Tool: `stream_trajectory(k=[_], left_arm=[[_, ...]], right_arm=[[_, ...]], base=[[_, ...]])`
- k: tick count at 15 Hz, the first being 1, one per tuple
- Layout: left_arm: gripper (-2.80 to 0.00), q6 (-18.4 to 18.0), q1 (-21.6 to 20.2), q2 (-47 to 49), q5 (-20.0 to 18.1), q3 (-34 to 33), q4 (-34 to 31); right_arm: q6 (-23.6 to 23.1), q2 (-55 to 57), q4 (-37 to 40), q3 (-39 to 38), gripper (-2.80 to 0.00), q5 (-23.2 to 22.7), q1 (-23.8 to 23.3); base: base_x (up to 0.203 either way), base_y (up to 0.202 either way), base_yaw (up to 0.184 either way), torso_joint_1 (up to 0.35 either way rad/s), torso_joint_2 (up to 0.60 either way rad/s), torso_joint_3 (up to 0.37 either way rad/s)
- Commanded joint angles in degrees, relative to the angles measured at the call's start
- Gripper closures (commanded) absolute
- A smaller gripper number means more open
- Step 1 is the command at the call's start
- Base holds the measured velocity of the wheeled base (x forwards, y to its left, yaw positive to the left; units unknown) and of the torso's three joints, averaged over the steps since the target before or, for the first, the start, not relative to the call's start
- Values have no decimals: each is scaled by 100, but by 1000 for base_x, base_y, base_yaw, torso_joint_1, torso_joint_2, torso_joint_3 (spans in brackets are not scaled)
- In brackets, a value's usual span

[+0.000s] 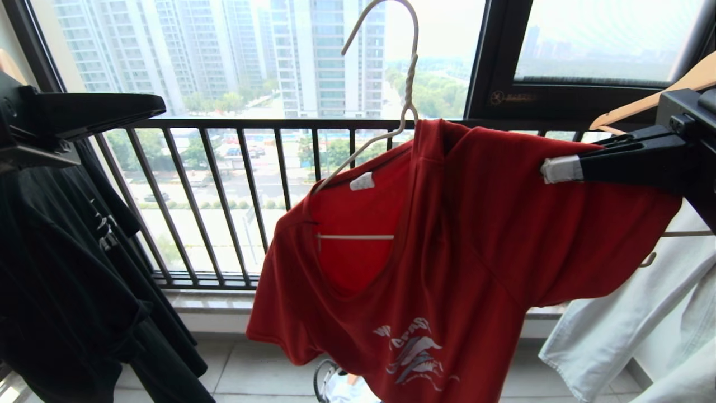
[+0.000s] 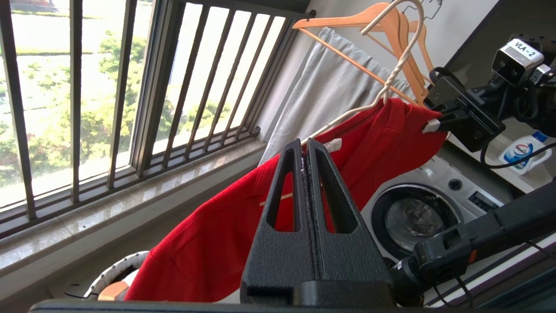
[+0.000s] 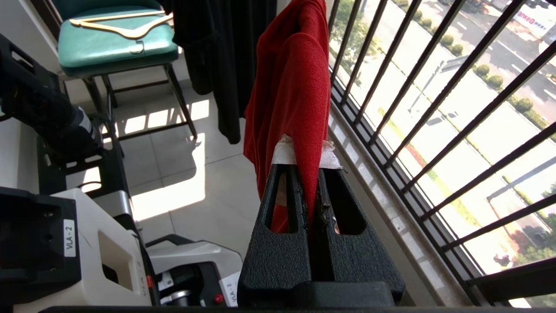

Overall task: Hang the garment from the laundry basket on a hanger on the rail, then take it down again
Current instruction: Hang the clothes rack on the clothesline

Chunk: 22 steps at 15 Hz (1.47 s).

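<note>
right pincer [image 1: 551,169] grips red garment [image 1: 475,252] on hanger [image 1: 386,84] | left pincer [image 2: 306,150] closed, empty

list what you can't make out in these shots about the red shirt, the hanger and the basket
- Hanger: head view, the top of its hook is cut by the frame edge; no rail is visible, so what it hangs on can't be told.
- Red shirt: chest lettering is creased, only partly readable; right gripper pinches a shoulder fold.
- Laundry basket: left wrist view, mostly hidden behind the shirt.
- Left gripper: shut, empty.
</note>
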<state>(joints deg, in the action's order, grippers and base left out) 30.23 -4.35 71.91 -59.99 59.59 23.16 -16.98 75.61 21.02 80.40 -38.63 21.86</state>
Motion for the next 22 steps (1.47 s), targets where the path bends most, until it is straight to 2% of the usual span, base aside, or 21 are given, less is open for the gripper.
stream_trajectory(k=[1,5,12,15,18,22], left_arm=[[0,18,-4,7,-30,0,13],[0,18,-4,7,-30,0,13],[0,18,-4,22,-39,0,4],[0,27,-2,33,-37,8,13],[0,18,-2,42,-30,22,13],[0,27,4,42,-39,44,13]], right_arm=[[-7,-2,16,-6,0,-22,3],[-7,-48,10,-87,0,-25,3],[2,-186,-6,-388,0,-30,-119],[31,-178,-347,-540,0,-22,-197],[228,-268,-379,-546,0,-9,-387],[638,-237,-506,-534,0,265,-402]], base=[[0,0,0,278,-541,-264],[0,0,0,175,-338,-166],[0,0,0,3,-4,-2],[0,0,0,0,0,0],[0,0,0,0,0,0],[0,0,0,0,0,0]])
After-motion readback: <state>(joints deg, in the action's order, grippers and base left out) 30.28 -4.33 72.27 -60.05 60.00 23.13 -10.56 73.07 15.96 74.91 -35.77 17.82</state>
